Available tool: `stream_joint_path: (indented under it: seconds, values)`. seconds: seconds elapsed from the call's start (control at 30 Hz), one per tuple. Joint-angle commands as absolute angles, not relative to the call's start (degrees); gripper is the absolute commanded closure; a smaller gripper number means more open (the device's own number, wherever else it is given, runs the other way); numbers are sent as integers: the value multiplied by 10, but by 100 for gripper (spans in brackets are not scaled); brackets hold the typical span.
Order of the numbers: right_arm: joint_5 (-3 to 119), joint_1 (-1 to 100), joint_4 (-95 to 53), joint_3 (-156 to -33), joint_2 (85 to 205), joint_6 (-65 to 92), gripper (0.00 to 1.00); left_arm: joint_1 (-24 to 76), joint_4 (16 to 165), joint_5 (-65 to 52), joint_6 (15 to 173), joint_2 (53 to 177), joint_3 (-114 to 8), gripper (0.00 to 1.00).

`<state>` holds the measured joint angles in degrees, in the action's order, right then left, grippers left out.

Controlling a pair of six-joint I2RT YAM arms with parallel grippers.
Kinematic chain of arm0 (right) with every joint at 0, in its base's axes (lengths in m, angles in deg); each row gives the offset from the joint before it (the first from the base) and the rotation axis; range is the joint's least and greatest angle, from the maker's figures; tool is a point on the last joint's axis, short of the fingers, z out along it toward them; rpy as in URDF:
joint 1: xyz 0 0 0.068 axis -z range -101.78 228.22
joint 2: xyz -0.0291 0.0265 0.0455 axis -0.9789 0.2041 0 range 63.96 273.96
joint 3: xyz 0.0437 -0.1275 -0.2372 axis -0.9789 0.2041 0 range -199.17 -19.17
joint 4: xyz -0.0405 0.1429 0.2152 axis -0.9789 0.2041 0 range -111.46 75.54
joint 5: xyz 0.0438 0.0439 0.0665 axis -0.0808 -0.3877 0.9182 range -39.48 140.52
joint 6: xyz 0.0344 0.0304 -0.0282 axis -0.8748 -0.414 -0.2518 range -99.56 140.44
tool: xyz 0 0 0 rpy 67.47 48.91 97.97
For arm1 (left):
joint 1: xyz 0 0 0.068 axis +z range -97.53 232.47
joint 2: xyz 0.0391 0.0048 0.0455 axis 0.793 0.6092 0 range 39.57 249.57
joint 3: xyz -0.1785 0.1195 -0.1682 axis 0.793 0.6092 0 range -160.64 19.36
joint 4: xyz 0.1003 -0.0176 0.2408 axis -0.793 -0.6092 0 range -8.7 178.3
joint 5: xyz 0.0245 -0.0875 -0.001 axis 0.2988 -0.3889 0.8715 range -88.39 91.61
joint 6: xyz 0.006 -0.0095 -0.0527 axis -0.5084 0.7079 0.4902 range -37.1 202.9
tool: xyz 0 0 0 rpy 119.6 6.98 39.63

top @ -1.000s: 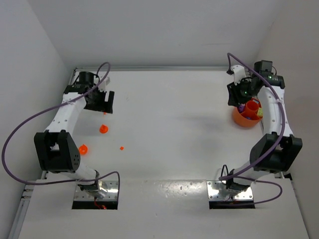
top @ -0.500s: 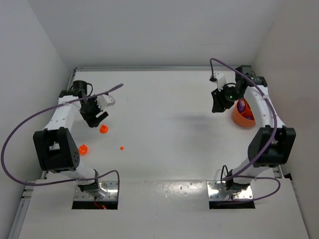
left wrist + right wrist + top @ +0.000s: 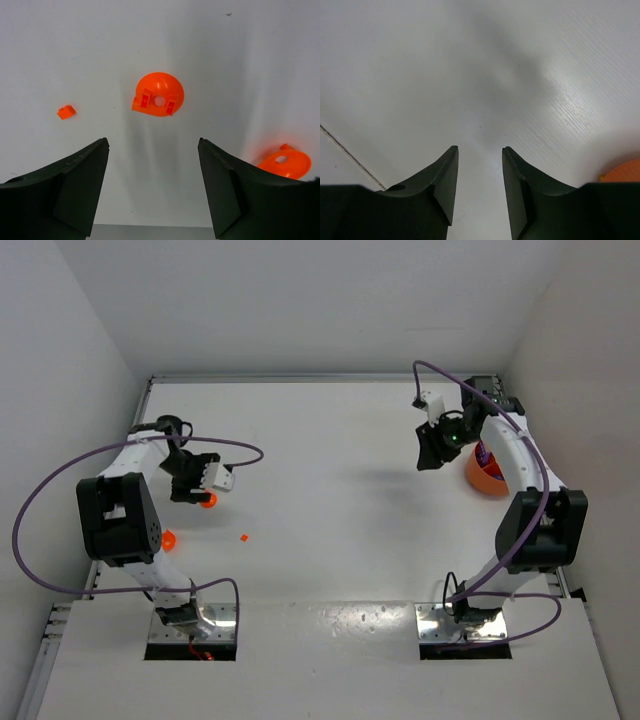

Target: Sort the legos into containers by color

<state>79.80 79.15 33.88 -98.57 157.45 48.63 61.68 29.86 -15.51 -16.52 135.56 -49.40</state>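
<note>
In the left wrist view my left gripper [image 3: 153, 142] is open over bare table, nothing between its fingers. Ahead of it lies a round orange cup [image 3: 159, 94], with a tiny orange lego [image 3: 66, 112] to its left and a second orange cup [image 3: 285, 164] by the right finger. From above, the left gripper [image 3: 192, 488] hangs right beside one orange cup [image 3: 208, 501]; the other cup [image 3: 167, 538] and the lego [image 3: 244, 537] lie nearer the arm bases. My right gripper [image 3: 431, 453] is open and empty, left of the orange bowl [image 3: 484, 478].
The bowl holds a red container and purple pieces [image 3: 486, 452]; its orange rim [image 3: 625, 172] shows at the right edge of the right wrist view. The left wall runs close behind the left arm. The right arm's purple cable arcs over the back right corner.
The left gripper swung from the back of the table toward the front, down next to the orange cup, and narrowed a little. The right gripper moved left, off the bowl.
</note>
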Motion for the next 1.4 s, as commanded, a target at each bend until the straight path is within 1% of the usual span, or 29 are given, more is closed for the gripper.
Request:
stream_joint_path:
  seconds: [0.0, 0.37, 0.47, 0.5, 0.67, 0.77, 0.87, 0.9, 0.93, 1.03, 1.13, 1.17, 1.2, 1.3, 1.33, 1.37]
  values:
    - [816, 787, 318, -984, 1578, 473, 59, 623, 316, -187, -242, 1355, -480, 22]
    - [816, 781, 313, -984, 1584, 462, 59, 593, 316, -176, -254, 1384, -454, 19]
    - [816, 781, 313, -979, 1584, 457, 57, 588, 323, -183, -238, 1395, -454, 19]
    - [816, 781, 313, -979, 1584, 457, 57, 588, 323, -183, -238, 1395, -454, 21]
    - [811, 781, 313, -979, 1584, 451, 49, 583, 340, -178, -227, 1414, -454, 21]
    - [806, 781, 313, -979, 1584, 451, 48, 583, 345, -168, -222, 1439, -461, 22]
    - [806, 781, 313, -979, 1584, 451, 48, 583, 351, -162, -215, 1453, -466, 27]
    - [806, 781, 313, -979, 1584, 446, 46, 583, 358, -162, -210, 1453, -466, 32]
    - [806, 781, 313, -979, 1589, 446, 46, 583, 358, -162, -210, 1461, -467, 34]
    - [806, 781, 313, -984, 1589, 446, 43, 583, 364, -149, -203, 1478, -472, 38]
    - [806, 781, 318, -990, 1594, 446, 43, 583, 364, -129, -203, 1483, -472, 41]
    - [806, 781, 318, -990, 1594, 446, 42, 583, 364, -129, -203, 1488, -472, 44]
    - [806, 781, 318, -990, 1594, 446, 42, 583, 364, -129, -203, 1488, -472, 44]
    - [822, 776, 318, -990, 1599, 441, 42, 583, 364, -129, -203, 1482, -472, 53]
    - [836, 776, 324, -990, 1599, 441, 42, 583, 364, -136, -198, 1477, -472, 58]
    - [843, 776, 324, -990, 1599, 435, 42, 583, 364, -147, -198, 1477, -472, 58]
